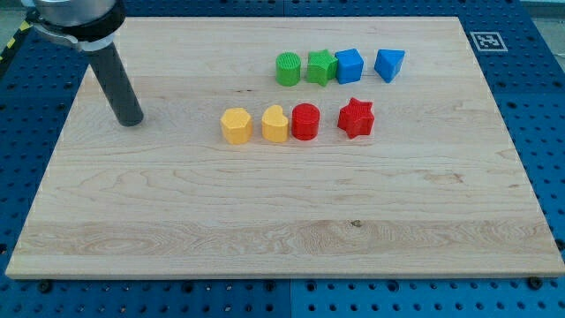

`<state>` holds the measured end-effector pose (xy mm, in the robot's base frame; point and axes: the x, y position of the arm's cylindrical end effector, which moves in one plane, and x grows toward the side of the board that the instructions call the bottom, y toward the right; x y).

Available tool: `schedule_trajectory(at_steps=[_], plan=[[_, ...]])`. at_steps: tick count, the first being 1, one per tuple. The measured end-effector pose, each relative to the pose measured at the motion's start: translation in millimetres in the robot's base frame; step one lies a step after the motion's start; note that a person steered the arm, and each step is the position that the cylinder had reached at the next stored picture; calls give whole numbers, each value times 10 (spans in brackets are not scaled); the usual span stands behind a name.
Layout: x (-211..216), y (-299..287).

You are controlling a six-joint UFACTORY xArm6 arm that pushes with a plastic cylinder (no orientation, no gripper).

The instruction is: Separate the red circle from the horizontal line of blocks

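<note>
The red circle (305, 121) stands in a horizontal line of blocks at the board's middle. To its left are a yellow heart (275, 124) and a yellow hexagon (236, 125), both close together with it. To its right, across a small gap, is a red star (357, 117). My tip (130, 119) rests on the board far to the view's left of the yellow hexagon, touching no block.
A second line lies nearer the view's top: a green circle (288, 69), a green star (320, 66), a blue cube (350, 65) and a blue triangle (389, 64). The wooden board (265, 230) sits on a blue pegboard table.
</note>
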<state>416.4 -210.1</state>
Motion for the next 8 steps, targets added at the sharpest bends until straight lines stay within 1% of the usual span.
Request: schedule_trajectory(at_steps=[2,3,4,5,6,7,8], plan=[[0,34],[-211,78],[-679,320],[-914,817],[-851,1106],[-752,1516],[-472,1968]])
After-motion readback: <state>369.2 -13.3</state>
